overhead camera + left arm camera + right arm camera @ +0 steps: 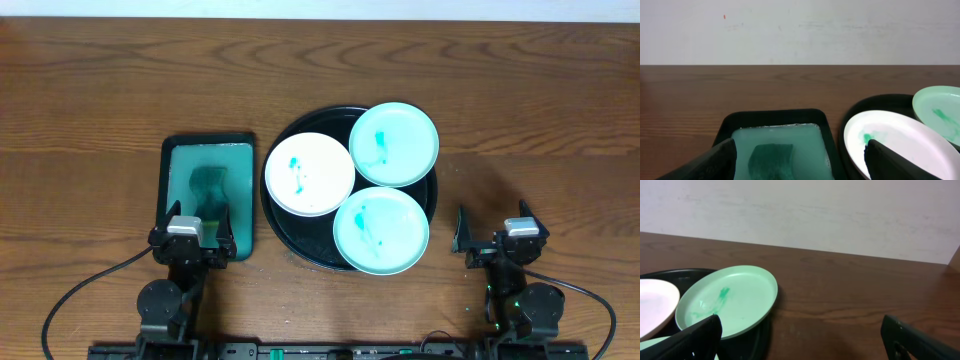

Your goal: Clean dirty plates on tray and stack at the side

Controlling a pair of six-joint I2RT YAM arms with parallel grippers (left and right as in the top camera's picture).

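While the white plate (309, 173), far mint plate (394, 144) and near mint plate (381, 231) sit teal-smeared on the black tray (283, 232), left fingers (710, 162) hang spread wide over the green tray (172, 150) and its sponge (208, 185); right fingers (920, 342) gape wide above the table (560, 120).
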